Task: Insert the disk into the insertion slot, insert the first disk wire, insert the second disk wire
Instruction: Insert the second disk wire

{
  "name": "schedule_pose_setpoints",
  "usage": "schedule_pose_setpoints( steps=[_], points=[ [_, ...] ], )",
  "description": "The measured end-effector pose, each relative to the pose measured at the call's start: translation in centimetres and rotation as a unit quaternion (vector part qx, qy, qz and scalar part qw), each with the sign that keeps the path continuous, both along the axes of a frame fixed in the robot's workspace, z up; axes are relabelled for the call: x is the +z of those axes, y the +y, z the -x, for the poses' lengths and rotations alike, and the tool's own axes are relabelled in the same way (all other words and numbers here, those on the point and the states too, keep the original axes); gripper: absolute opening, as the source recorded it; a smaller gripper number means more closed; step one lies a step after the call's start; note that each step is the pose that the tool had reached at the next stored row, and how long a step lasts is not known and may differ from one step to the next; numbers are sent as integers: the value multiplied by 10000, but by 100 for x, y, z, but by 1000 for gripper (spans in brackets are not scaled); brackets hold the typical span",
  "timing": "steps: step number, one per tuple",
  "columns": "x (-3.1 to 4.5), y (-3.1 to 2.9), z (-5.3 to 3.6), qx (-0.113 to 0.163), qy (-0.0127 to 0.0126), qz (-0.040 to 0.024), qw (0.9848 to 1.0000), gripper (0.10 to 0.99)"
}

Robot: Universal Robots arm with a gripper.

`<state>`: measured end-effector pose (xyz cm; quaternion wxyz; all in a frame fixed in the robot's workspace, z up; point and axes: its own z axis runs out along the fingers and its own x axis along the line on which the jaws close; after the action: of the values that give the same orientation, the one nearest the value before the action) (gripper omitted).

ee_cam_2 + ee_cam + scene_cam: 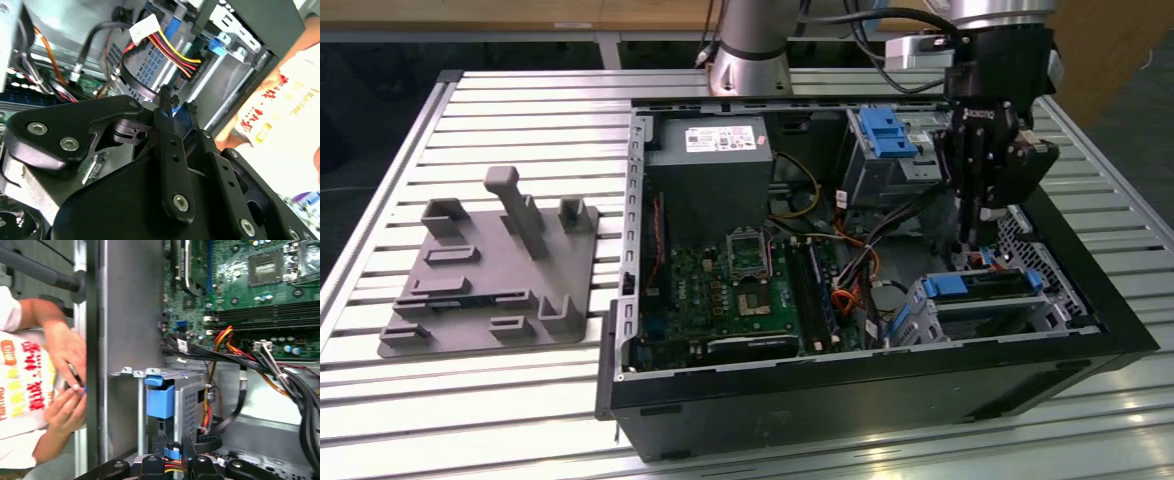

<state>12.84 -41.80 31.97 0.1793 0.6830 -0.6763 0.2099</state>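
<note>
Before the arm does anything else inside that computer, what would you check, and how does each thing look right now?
1. Disk seated in the insertion slot: ok, its blue bracket sits in the cage.
2. Gripper has hold of a wire: not yet, its fingers are still part open by a blue plug.
3. Plug lined up with the disk's socket: cannot tell, the socket is hidden.
4. Cables clear of the fingers: not ok, a black cable loops right beside them.
5. People clear: not ok, a person's hand is just outside the case wall.
</note>
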Motion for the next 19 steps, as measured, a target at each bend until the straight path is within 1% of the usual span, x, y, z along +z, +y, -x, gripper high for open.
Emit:
schedule_pose_setpoints(
  steps=[6, 7, 8, 10, 11, 12, 17, 18, 19],
  points=[
    [0, -28, 0, 0, -36, -291, 9996, 275],
    [0, -33, 0, 0, -41, -340, 9994, 259],
    [0, -37, 0, 0, -47, -388, 9992, 196],
    [0, -47, 0, 0, -55, -477, 9988, 196],
    [0, -52, 0, -1, -56, -506, 9987, 196],
    [0, -56, 0, -1, -57, -517, 9986, 196],
    [3, -63, 0, -1, -55, -514, 9987, 196],
    [3, -67, 0, -1, -55, -514, 9987, 180],
    [3, -68, 0, -1, -55, -514, 9987, 145]
  ],
)
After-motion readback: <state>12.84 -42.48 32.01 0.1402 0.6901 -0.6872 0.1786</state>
